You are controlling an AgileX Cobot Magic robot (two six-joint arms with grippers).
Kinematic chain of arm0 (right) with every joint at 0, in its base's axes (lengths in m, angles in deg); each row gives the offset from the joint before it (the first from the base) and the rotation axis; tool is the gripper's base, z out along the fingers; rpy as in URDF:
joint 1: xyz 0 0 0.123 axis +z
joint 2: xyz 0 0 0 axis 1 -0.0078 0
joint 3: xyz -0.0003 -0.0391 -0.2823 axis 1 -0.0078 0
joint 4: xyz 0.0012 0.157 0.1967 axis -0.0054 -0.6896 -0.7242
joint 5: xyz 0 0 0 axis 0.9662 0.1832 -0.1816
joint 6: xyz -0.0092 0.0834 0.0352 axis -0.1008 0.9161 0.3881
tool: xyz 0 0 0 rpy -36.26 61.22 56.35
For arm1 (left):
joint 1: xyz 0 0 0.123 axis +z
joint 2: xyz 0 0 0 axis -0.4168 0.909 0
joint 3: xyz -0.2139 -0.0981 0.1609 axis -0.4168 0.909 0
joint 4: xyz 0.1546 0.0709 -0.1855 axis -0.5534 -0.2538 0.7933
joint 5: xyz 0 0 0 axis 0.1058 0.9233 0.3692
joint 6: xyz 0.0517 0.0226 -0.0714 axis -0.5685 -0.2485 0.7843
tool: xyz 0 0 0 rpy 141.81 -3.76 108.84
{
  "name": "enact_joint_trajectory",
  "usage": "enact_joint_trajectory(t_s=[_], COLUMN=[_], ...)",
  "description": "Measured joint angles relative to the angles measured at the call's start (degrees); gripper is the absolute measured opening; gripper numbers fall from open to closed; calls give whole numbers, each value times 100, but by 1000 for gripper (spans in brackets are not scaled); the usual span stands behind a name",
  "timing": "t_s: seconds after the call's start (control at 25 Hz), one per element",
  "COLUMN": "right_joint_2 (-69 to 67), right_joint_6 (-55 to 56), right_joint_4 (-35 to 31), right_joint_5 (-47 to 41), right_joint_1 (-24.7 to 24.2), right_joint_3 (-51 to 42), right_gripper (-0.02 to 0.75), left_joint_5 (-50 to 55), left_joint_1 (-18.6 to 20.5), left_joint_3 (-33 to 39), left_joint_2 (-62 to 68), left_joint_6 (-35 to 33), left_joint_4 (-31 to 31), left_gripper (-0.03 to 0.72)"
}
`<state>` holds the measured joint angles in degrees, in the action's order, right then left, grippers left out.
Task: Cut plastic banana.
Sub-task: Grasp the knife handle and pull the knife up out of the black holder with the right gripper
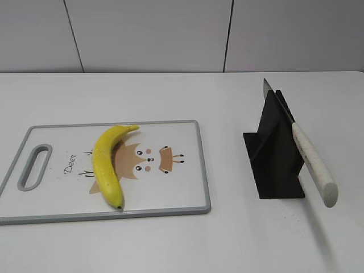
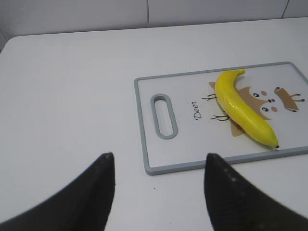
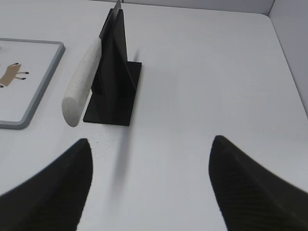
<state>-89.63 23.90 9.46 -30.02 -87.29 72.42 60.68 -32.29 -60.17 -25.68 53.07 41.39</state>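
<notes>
The plastic banana (image 1: 106, 164) is glossy yellow and lies on a white cutting board (image 1: 182, 193) with a grey rim and a deer picture. It also shows in the left wrist view (image 2: 243, 109). A knife with a pale speckled handle (image 1: 313, 165) rests slanted in a black stand (image 1: 276, 156), handle toward the front. My left gripper (image 2: 159, 156) is open and empty over bare table, short of the board's near corner. My right gripper (image 3: 151, 142) is open and empty, in front of the stand (image 3: 113, 82) and knife handle (image 3: 82, 84). Neither gripper shows in the exterior view.
The cutting board has a handle slot (image 1: 35, 166) at its left end. A white wall with dark seams (image 1: 227, 34) stands behind the white table. The table's right edge (image 3: 288, 62) runs well away from the stand's side.
</notes>
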Motion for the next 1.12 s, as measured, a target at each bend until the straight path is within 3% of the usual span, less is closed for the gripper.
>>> enact_joint_trajectory(t_s=[0.68, 0.92, 1.12], right_joint_2=[0, 0, -224], right_joint_6=[0, 0, 0], right_joint_4=[0, 0, -5], right_joint_5=[0, 0, -45], right_joint_1=[0, 0, 0], right_joint_3=[0, 0, 226], right_gripper=[590, 590, 590], left_joint_5=[0, 0, 0], left_joint_1=[0, 0, 0], left_joint_3=[0, 0, 0], left_joint_2=[0, 0, 0], left_joint_6=[0, 0, 0], left_joint_4=[0, 0, 0], left_gripper=[512, 609, 622])
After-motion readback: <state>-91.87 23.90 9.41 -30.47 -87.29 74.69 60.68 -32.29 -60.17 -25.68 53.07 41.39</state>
